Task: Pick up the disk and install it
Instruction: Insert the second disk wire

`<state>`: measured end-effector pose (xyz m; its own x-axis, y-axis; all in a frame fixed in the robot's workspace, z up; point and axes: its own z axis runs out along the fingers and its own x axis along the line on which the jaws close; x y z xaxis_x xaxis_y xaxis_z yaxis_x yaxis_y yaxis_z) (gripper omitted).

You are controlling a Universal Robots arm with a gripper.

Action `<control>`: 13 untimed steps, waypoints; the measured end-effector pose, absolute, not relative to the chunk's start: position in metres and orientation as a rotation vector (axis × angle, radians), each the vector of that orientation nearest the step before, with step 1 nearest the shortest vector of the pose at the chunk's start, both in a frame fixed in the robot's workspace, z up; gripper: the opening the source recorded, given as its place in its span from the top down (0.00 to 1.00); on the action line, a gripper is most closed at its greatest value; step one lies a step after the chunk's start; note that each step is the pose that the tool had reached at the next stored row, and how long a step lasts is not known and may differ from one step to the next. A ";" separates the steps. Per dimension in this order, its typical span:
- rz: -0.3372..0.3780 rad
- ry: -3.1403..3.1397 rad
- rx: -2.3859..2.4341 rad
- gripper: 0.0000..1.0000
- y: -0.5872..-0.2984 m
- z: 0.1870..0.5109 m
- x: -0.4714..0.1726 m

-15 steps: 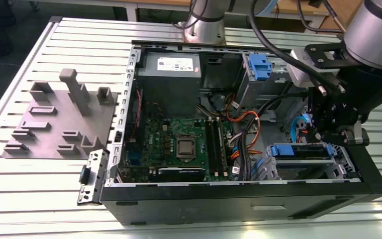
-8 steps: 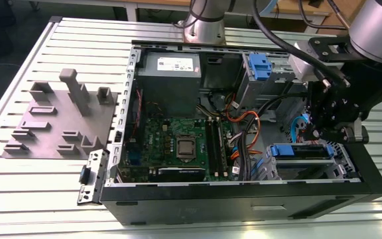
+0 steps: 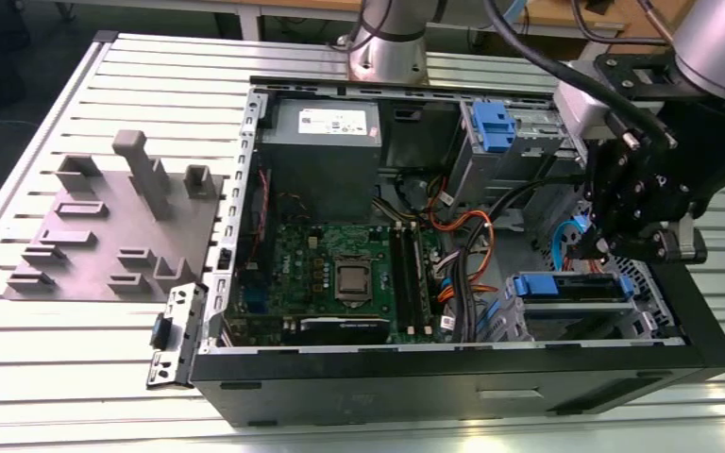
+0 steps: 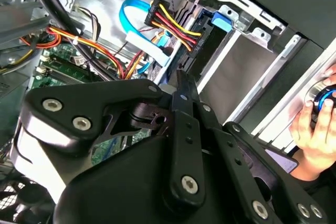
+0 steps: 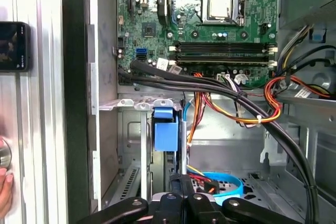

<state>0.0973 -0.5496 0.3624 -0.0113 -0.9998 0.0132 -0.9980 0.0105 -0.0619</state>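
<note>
The disk (image 3: 566, 286) lies in the metal drive cage at the exterior view's lower right of the open computer case, with its blue carrier frame showing. It is seen edge-on in the first wrist view, where its blue end (image 5: 165, 134) stands in the cage slot. In the second wrist view the blue end (image 4: 221, 21) lies beyond a dark slab. My gripper (image 3: 604, 253) hangs just over the cage's right part. Its black fingers (image 5: 181, 184) are pressed together, shut, at the disk's near end, with nothing between them. Whether they touch the disk I cannot tell.
Bundled black, orange and yellow cables (image 5: 231, 103) and a blue ribbon cable (image 4: 131, 19) cross beside the cage. The motherboard (image 3: 337, 274) covers part of the case floor. Another blue part (image 3: 494, 127) sits in the upper bay. A person's hand (image 4: 315, 129) rests outside the case wall. A grey fixture block (image 3: 110, 222) stands at the exterior view's left.
</note>
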 end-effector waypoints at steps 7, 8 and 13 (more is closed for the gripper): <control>-0.079 2.210 -2.187 0.89 -0.543 0.370 0.097; -0.078 2.211 -2.187 0.89 -0.542 0.370 0.097; -0.068 2.215 -2.192 0.89 -0.535 0.370 0.098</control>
